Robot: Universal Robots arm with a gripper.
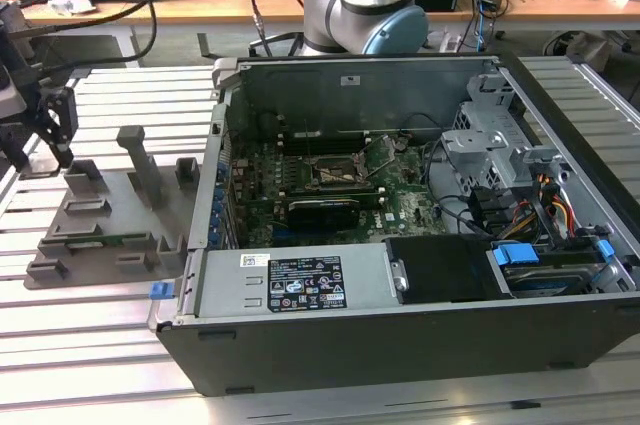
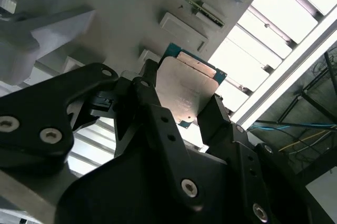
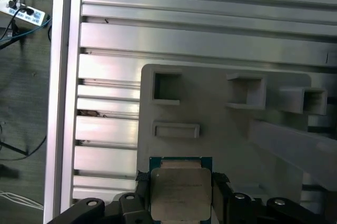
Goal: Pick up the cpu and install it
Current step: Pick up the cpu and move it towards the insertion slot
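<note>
In the exterior view, the black gripper (image 1: 40, 150) hangs over a grey plastic holder tray (image 1: 110, 215) on the ribbed aluminium tabletop (image 1: 100, 345), beside the open computer case (image 1: 400, 335). In the second wrist view, its fingers (image 2: 152, 103) clamp opposite edges of the cpu (image 2: 189, 89), a flat, green-rimmed square. In the first wrist view, the dull silver lid faces the camera, its edges parallel to the tray's.
</note>
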